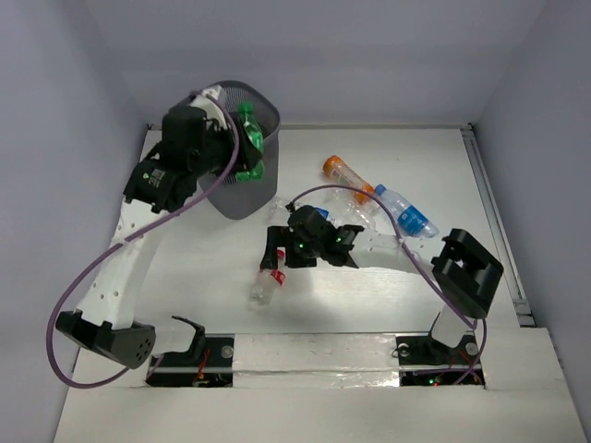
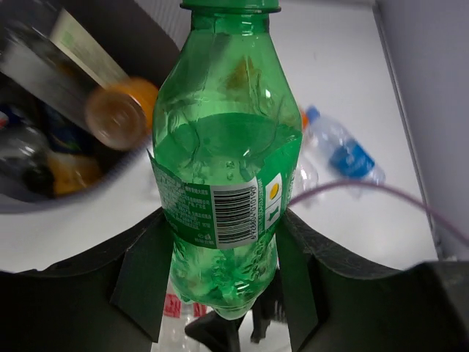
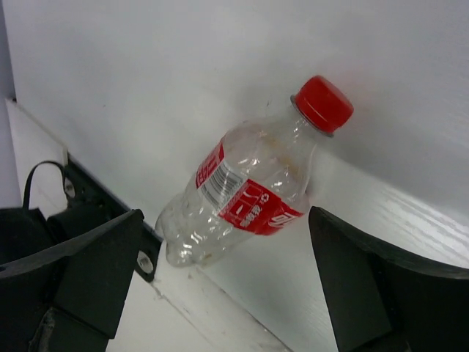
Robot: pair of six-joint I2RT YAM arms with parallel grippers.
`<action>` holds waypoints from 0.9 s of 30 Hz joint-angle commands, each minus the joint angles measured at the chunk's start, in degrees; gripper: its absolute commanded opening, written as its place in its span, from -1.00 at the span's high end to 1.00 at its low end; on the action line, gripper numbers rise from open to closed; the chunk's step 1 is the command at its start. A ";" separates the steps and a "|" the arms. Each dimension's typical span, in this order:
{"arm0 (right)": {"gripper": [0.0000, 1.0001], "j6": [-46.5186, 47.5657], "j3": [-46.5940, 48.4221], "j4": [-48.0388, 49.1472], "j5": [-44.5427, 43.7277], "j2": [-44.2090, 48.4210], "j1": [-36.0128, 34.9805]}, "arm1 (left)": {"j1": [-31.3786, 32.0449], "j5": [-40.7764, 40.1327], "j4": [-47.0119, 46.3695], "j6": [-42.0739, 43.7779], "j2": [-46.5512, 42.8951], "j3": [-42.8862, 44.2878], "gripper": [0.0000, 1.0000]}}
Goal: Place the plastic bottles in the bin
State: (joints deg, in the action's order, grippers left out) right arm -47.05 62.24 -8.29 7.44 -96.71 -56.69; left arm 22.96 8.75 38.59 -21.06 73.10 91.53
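My left gripper (image 1: 242, 148) (image 2: 223, 275) is shut on a green bottle (image 2: 223, 169) (image 1: 249, 138) and holds it over the near rim of the dark mesh bin (image 1: 242, 198) (image 2: 29, 202), which holds several bottles, one orange (image 2: 117, 114). My right gripper (image 1: 275, 258) (image 3: 223, 282) is open above a clear bottle with a red label and red cap (image 3: 249, 194) (image 1: 266, 284) that lies on the table; the jaws stand wide on either side, not touching it. An orange bottle (image 1: 343, 173) and a blue-labelled bottle (image 1: 404, 212) (image 2: 344, 150) lie at the back right.
Another clear bottle (image 1: 355, 210) lies partly hidden behind the right arm. A purple cable (image 1: 369, 198) loops over the right arm. The table's near edge with the arm bases (image 1: 314, 355) runs just below the clear bottle. Walls close in the table at the back and sides.
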 commanded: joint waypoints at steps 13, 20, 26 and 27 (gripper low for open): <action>-1.00 -3.66 6.75 -3.66 -1.12 -10.96 -2.02 | -12.15 -10.75 -13.27 -1.36 13.11 15.69 0.10; -0.84 -4.72 6.76 -3.57 -1.02 -12.54 -2.02 | -12.15 -9.91 -12.21 -0.21 17.52 18.79 -0.72; -0.22 -3.05 5.97 -5.85 -4.01 -8.16 -2.02 | -12.15 -4.54 -12.66 0.67 10.41 11.93 -0.71; -0.08 -2.79 5.79 -6.73 -4.54 -7.63 -2.02 | -12.15 -4.01 -12.83 1.02 7.87 10.53 -0.71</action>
State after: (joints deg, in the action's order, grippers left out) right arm -50.76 68.16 -12.93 5.50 -107.94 -58.22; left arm 10.85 1.74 28.29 -21.30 88.20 104.29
